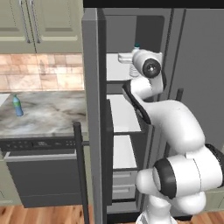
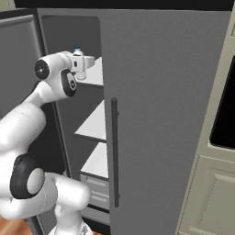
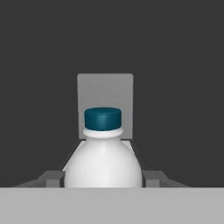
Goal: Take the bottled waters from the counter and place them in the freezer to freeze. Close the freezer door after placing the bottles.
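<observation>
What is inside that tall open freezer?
White shelves and drawers, and the pincer holding a white bottle at the top shelf. The arm and open door cover part of the inside.

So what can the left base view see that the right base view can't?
Left base view alone: the blue bottle standing on the counter, the dishwasher under it, and the open freezer door edge-on. Both: the fridge door with its handle, shut, and the arm reaching into the freezer, its gripper holding the dark-capped bottle at the top shelf.
</observation>
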